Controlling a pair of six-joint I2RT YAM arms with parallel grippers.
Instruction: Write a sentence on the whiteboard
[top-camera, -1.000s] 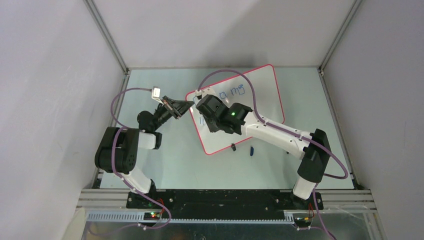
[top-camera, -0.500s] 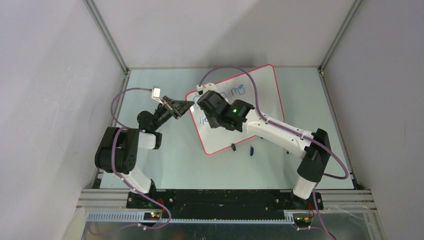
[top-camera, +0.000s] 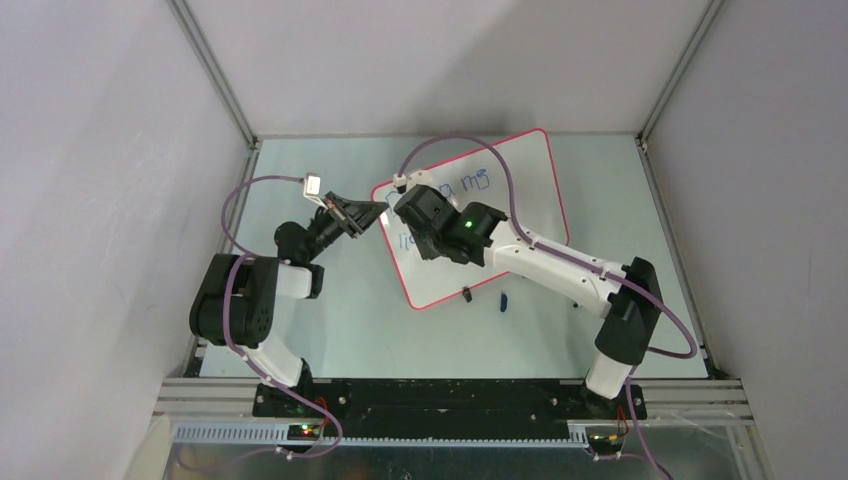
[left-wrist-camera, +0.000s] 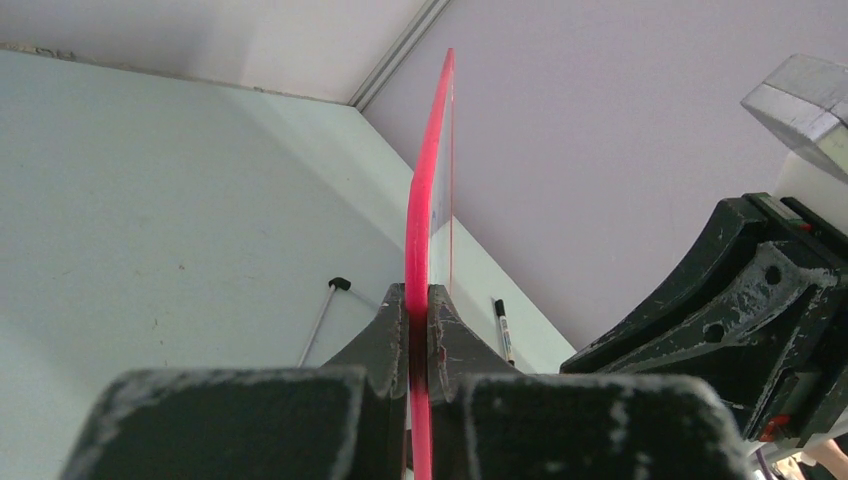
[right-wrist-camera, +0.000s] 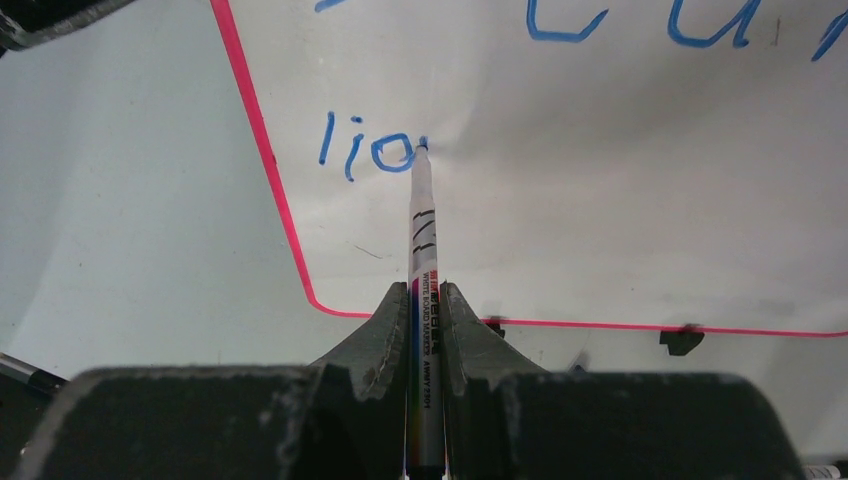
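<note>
Right gripper (right-wrist-camera: 427, 290) clamped tight on the marker (right-wrist-camera: 424, 225), tip touching the whiteboard (right-wrist-camera: 620, 220) at the last stroke of the sentence (right-wrist-camera: 365, 150), second line, close to the left rim. Left gripper (left-wrist-camera: 418, 305) pinched shut on that rim, board sitting skewed on the table (top-camera: 330, 320). Bare board right of the tip; bottom rim near.

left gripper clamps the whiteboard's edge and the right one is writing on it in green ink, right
Not quite: the ink is blue, not green. The right wrist view shows the marker in the right gripper, its tip at the blue writing on the whiteboard. The left gripper does clamp the board's edge.
</note>
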